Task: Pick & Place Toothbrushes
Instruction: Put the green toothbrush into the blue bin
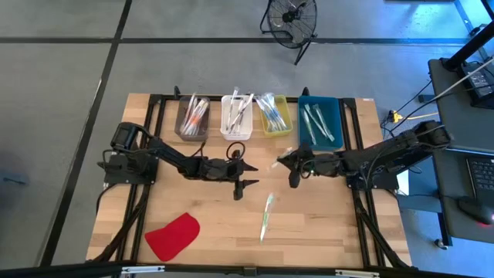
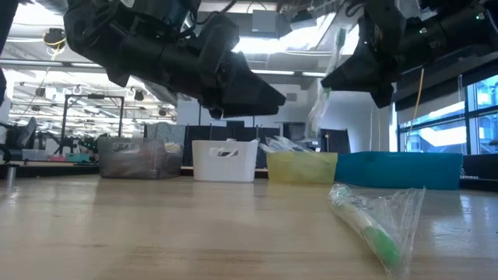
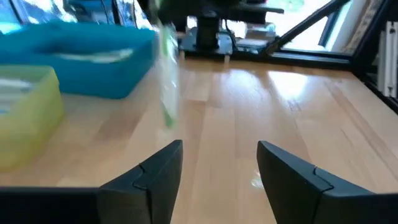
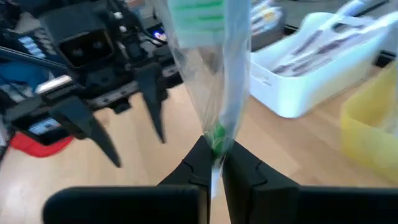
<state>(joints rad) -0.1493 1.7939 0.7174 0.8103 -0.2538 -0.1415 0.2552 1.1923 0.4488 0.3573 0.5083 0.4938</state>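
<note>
1. Clear plastic wrap covers a green-handled toothbrush (image 1: 266, 216) lying on the bare wood table (image 1: 324, 224), near the front edge and well apart from both arms.
2. A flat red cloth piece (image 1: 173, 235) lies at the front left of the table.
3. Mid-table, the left gripper (image 1: 248, 174) hovers above the wood with its fingers (image 3: 155, 177) spread apart and nothing between them.
4. Facing it from the right, the right gripper (image 4: 212, 163) is clenched on a wrapped toothbrush (image 4: 214, 68); the green-tipped packet stands up from the pinched fingertips, held clear of the table.
5. The two grippers point at each other across a gap, not touching.
6. Along the far edge stands a row of four bins: a dark bin (image 1: 179, 127), a white bin (image 1: 225, 127), a yellow bin (image 1: 289, 116) and a blue bin (image 1: 333, 112).
7. Each bin holds several toothbrushes; I cannot tell how many.
8. Beyond the table, a floor fan (image 1: 292, 17) stands on the grey floor.
</note>
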